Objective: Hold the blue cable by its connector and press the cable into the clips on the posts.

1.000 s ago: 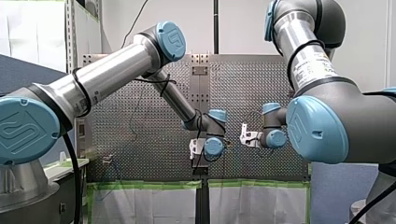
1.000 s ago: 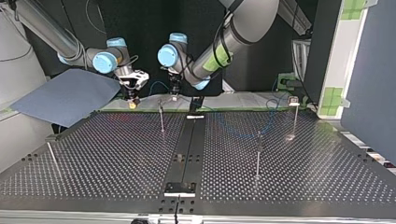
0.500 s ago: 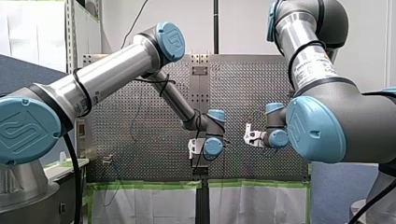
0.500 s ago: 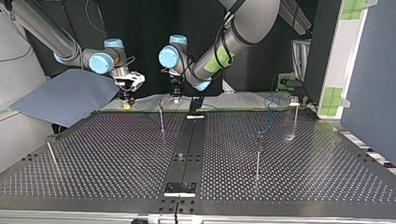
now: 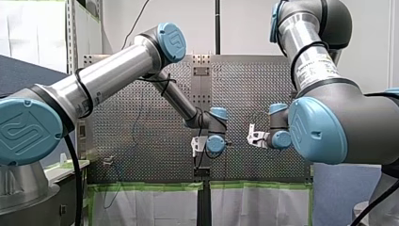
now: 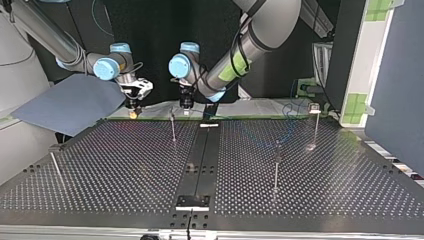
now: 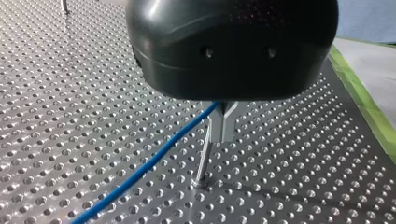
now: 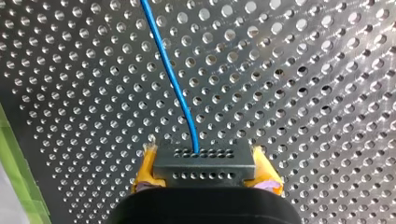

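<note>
One thin blue cable (image 8: 173, 79) is running straight out of a black, hole-dotted connector (image 8: 204, 158) and stretching away over the perforated table (image 8: 303, 70). The right hand (image 8: 206, 168) is clamping that connector between its yellow pads (image 8: 144, 170), one pad pressing on each side.

Over at the post (image 7: 203, 158), the cable is passing right by the left hand's grey fingertips and slanting down from there toward the table. I cannot tell whether it is sitting in the post's clip. The left hand (image 7: 229, 70) is hanging just above the post, its fingertips showing below the black housing, close together.
</note>
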Robot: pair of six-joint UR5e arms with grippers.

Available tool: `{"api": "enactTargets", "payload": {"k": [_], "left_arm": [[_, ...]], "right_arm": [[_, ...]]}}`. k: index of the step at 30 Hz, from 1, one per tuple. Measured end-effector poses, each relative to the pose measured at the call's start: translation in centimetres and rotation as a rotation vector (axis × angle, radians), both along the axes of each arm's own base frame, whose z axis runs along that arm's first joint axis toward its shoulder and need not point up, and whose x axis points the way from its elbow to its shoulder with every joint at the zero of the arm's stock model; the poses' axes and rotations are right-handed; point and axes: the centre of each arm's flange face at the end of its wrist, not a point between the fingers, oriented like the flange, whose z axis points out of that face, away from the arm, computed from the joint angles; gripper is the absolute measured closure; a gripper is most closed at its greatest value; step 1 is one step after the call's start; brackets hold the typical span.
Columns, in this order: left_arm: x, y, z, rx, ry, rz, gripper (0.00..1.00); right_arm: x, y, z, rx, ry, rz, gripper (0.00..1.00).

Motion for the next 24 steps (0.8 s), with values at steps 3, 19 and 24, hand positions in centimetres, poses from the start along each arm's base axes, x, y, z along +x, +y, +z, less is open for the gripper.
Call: {"api": "enactTargets", "payload": {"k": [3, 19, 24], "left_arm": [[0.1, 0.0, 0.0, 0.000, 0.001, -0.002, 1.00], [1.2, 0.6, -0.8, 0.003, 0.016, -0.012, 1.00], [2.3, 0.8, -1.3, 0.014, 0.030, 0.012, 1.00]], "right_arm": [[-0.1, -0.1, 0.0, 0.000, 0.000, -0.003, 1.00], [0.2, -1.2, -2.4, 0.024, 0.003, 0.004, 1.00], [0.2, -1.6, -2.1, 0.017, 0.001, 0.003, 1.00]]}}
